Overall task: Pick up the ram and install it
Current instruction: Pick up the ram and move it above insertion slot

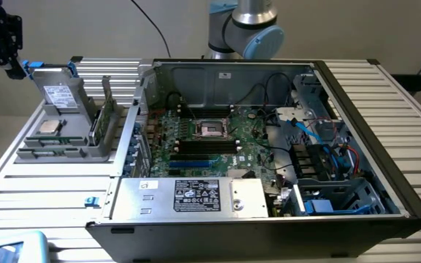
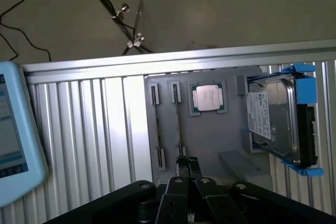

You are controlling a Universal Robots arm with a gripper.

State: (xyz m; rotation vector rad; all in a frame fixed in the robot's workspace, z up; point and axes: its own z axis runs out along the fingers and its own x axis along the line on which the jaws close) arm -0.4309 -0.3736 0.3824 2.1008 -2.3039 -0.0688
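The ram [image 2: 178,127] stands on its long edge in a narrow slot of the grey holder [image 2: 231,140]. It is seen edge-on as a thin line, near the holder's edge that is farthest from the hard drive [image 2: 275,124], with the square processor chip [image 2: 208,98] between the two. I judge it to be light and stiff but fragile: a thin board with small chips that does not like bending or a hard squeeze. The best place to take hold seems to be the middle of its upper long edge, with the pads flat on both faces, so that it can be lifted straight out of the slot without tilting. The pincer [image 2: 187,163] has its fingers together with nothing between them, and it hangs above the ram, not touching it. The holder sits on the slatted counter [image 2: 94,129] near its edge, beside the open computer case [image 1: 269,68], whose black memory slots [image 1: 206,145] are empty.
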